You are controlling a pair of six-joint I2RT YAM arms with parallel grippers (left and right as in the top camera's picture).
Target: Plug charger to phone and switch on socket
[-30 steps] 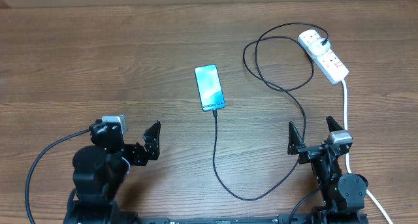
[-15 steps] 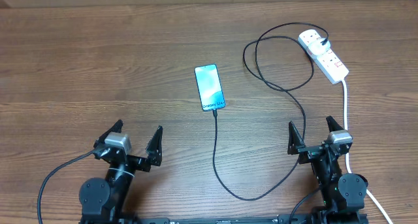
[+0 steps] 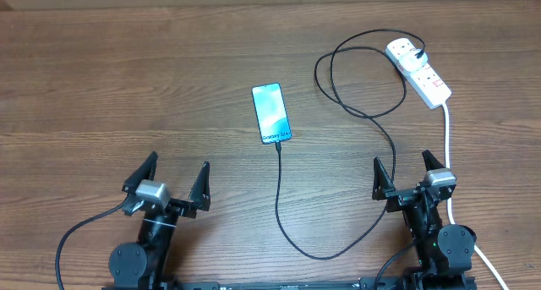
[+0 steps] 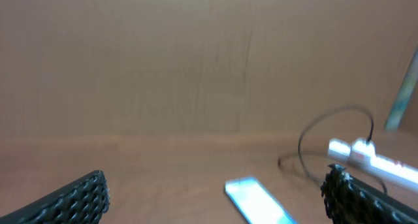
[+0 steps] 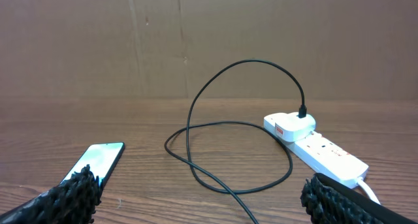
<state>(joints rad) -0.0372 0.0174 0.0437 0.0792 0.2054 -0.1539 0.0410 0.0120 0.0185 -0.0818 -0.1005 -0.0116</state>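
Note:
The phone point(image 3: 270, 113) lies flat mid-table, screen lit light blue; it also shows in the right wrist view point(image 5: 95, 161) and blurred in the left wrist view point(image 4: 256, 200). The charger cable point(image 3: 280, 197) runs from the phone's near end, loops along the table and reaches a plug in the white socket strip point(image 3: 420, 71), also seen in the right wrist view point(image 5: 315, 145). My left gripper point(image 3: 166, 178) is open and empty at the near left. My right gripper point(image 3: 403, 175) is open and empty at the near right, beside the strip's white cord point(image 3: 447, 146).
A brown cardboard wall point(image 5: 209, 41) stands behind the wooden table point(image 3: 127, 79). The cable forms a wide loop point(image 3: 359, 74) left of the socket strip.
The left arm has turned its open gripper to face forward. The right arm, phone, cable and strip have not moved.

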